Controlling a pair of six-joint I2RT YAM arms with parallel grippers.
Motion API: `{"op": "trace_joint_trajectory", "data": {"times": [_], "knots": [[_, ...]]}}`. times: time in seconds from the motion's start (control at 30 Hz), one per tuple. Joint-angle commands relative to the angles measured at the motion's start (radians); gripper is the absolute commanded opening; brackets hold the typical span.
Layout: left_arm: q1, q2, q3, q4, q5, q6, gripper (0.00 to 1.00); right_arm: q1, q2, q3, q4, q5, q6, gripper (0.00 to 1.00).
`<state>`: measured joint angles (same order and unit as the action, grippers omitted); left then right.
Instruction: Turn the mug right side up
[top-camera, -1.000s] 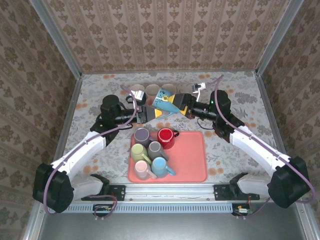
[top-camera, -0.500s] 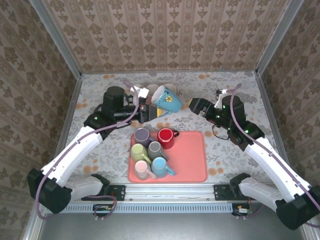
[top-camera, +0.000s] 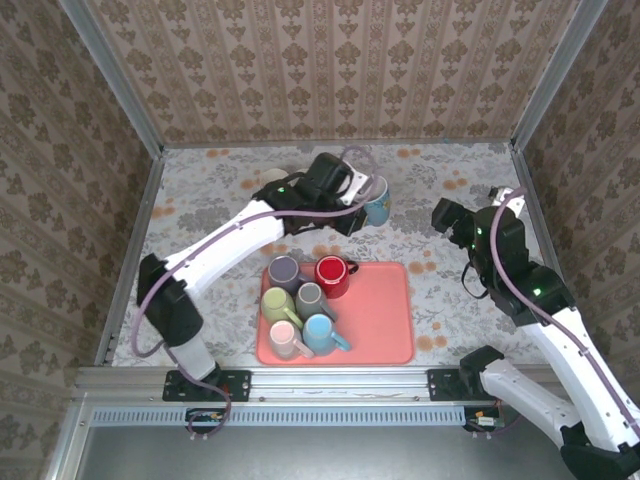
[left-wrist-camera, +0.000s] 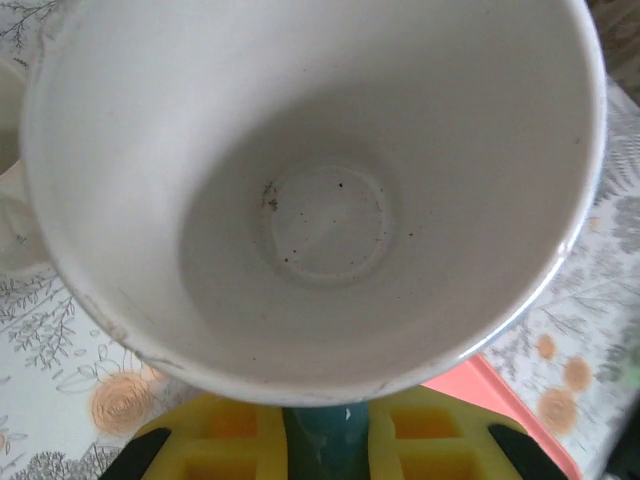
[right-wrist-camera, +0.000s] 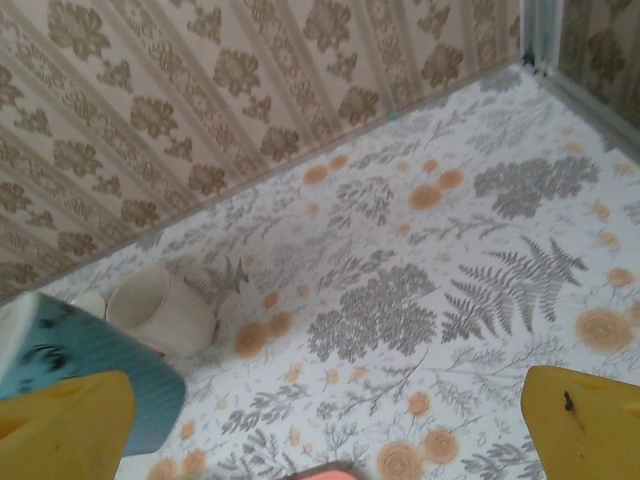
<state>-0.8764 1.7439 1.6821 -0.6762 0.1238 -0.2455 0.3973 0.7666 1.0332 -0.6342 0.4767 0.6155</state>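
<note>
The blue mug (top-camera: 378, 201) with a white inside hangs above the table behind the tray, tilted. My left gripper (top-camera: 360, 198) is shut on its handle. In the left wrist view the mug's open mouth (left-wrist-camera: 320, 190) faces the camera, and the teal handle (left-wrist-camera: 322, 445) sits pinched between the yellow fingers (left-wrist-camera: 210, 450). My right gripper (top-camera: 447, 215) stands open to the right of the mug, apart from it. Its yellow fingers (right-wrist-camera: 62, 425) frame bare table in the right wrist view, where the blue mug (right-wrist-camera: 85, 375) shows at the lower left.
A pink tray (top-camera: 390, 345) near the front holds several upside-down mugs, among them a red one (top-camera: 332, 275) and a purple one (top-camera: 285, 270). A beige mug (right-wrist-camera: 160, 310) stands upright near the back wall. Patterned walls close in the table.
My right gripper has drawn back from the blue mug to the right. The left arm has swung the mug rightward and turned it.
</note>
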Motion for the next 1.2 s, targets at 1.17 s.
{"op": "trace_joint_trajectory", "data": {"times": [1.17], "knots": [[0.057, 0.712, 0.657, -0.102, -0.373, -0.206, 0.05, -0.005, -0.113, -0.206, 0.064, -0.053, -0.053, 1.0]]}}
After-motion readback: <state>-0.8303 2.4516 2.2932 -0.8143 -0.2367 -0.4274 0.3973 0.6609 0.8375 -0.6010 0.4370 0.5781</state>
